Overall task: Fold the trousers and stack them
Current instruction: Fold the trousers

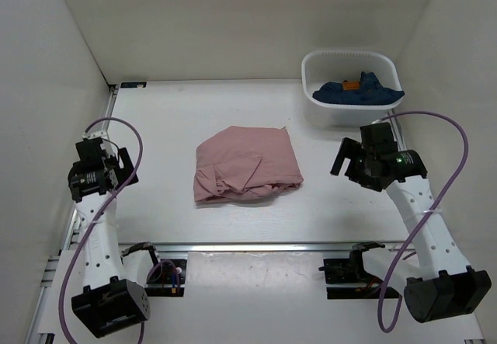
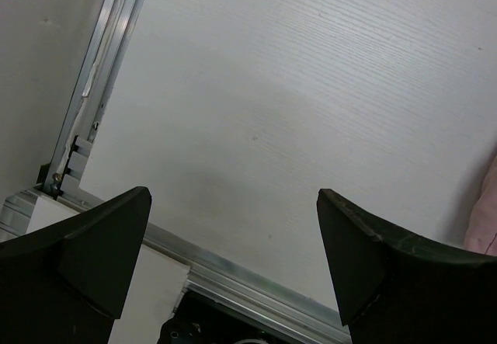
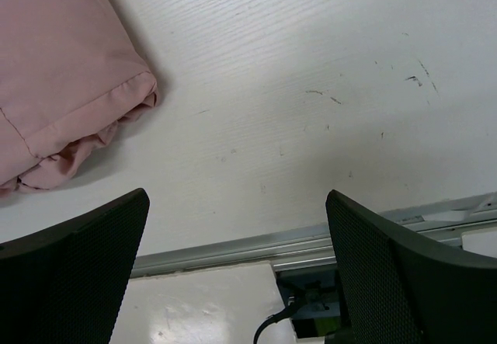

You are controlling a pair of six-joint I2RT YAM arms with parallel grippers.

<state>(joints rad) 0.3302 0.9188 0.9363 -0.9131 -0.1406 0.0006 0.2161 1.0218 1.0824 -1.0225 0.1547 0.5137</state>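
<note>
Top external view: the trousers (image 1: 247, 164) lie in a rough, folded square at the middle of the tabletop (image 1: 155, 119), well apart from both arms. The left gripper (image 2: 233, 200) hangs over bare surface near the left wall with its fingers spread wide and nothing between them. The right gripper (image 3: 237, 204) is just as wide apart and empty, to the right of the bundle.

The likely trouble lies in the fold itself. The far and right edges look fairly straight, but the near left corner is bunched and puckered. A pinch there would probably catch only the upper layers, so the bundle would open when lifted. The tabletop is smooth, pale and wood-grained, with a few scuffs showing in the right wrist view. Soft cloth may slide on it rather than let a finger get underneath. A lift from one side alone could let the other side sag and drag.

The fabric is dusty pink, matte and soft, with a stitched hem and stacked layers at the corner nearest the right arm. At far right stands a white plastic tub (image 1: 311, 68) with rounded corners, holding a crumpled navy garment (image 1: 365, 94) with an orange tag (image 1: 351, 85).
</note>
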